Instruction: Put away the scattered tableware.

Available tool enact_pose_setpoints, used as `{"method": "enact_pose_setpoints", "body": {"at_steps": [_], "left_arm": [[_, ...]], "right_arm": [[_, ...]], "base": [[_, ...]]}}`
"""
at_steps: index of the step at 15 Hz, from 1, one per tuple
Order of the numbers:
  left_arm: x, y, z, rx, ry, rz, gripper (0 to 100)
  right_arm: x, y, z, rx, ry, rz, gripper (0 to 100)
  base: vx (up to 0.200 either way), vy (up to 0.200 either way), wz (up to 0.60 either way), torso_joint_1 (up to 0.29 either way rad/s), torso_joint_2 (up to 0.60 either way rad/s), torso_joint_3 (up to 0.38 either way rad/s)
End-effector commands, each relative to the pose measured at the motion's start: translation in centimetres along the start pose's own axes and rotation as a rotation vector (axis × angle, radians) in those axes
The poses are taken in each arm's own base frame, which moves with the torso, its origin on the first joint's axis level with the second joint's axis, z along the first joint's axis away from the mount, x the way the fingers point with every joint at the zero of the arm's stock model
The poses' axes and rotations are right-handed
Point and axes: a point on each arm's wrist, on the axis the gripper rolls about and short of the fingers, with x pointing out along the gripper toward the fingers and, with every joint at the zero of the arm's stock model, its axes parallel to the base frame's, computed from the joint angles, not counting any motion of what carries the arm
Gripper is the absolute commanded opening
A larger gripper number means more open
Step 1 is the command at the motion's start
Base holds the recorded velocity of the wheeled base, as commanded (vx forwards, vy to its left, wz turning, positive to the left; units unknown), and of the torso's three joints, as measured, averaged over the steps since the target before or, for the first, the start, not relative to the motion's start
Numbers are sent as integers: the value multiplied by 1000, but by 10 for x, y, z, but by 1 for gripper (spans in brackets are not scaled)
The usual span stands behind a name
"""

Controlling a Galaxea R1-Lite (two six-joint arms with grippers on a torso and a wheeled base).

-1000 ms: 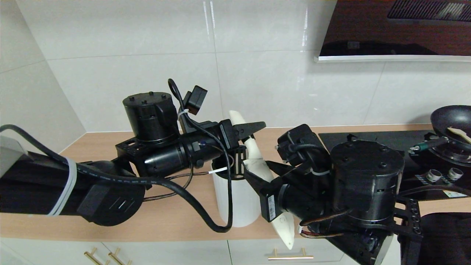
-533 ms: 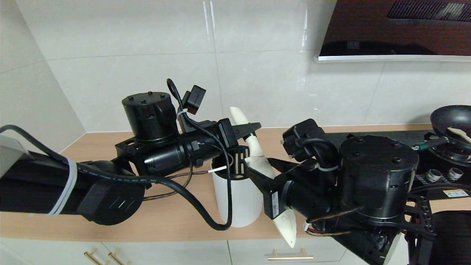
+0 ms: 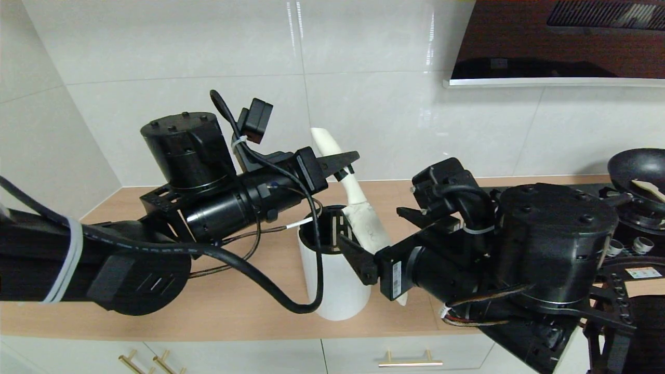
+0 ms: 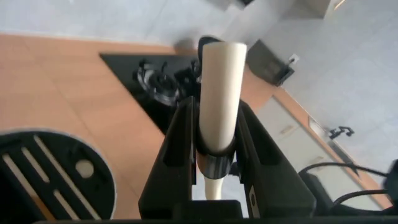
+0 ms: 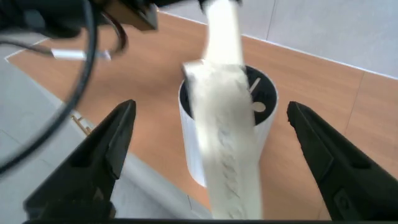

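Between the fingers of the left pincer [image 3: 340, 165] sits the handle of a pale knife [image 3: 363, 218], clamped firmly near its upper end. The tool hangs tilted from that grip, and its broad blade slopes down towards the right pincer [image 3: 374, 228]. The right pincer stands wide, with one finger on either side of the blade; as far as I can tell, neither touches it. Just below the left pincer stands a white holder [image 3: 332, 280] with a dark slotted insert. The blade's tip appears to hang in front of the holder's wall rather than inside it. I judge the stowing about half done: the knife is off the counter and at the holder, but not yet upright or lowered into a slot. Counted: one knife, one holder, two pincers, and one dark pan [image 3: 636, 166] on the hob, well beyond the right pincer.
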Motion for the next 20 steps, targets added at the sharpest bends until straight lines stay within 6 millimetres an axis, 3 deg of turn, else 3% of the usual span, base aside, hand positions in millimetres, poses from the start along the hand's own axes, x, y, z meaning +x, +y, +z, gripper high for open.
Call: {"method": "enact_pose_setpoints", "body": {"at_steps": [1,5,9,14,20], "left_arm": [[-30,-24,39,75,-127,-32,0],[-60,-32,66,335,-229,9,0],[-70,-33,63,530,-225,45,0],[-69,-23,49,659,-170,81,0],[-47,7,33,678,-154,122,0]], "right_arm": [[-26,-33,36,11,-124,-57,100],[-29,-73,56,1,-191,-198,100],[-23,-84,55,-7,-186,-240,100],[-19,-85,51,-12,-169,-245,100],[-19,-85,51,-12,-169,-245,100]], "base": [[0,0,0,0,0,0],[0,0,0,0,0,0],[0,0,0,0,0,0],[0,0,0,0,0,0],[0,0,0,0,0,0]]}}
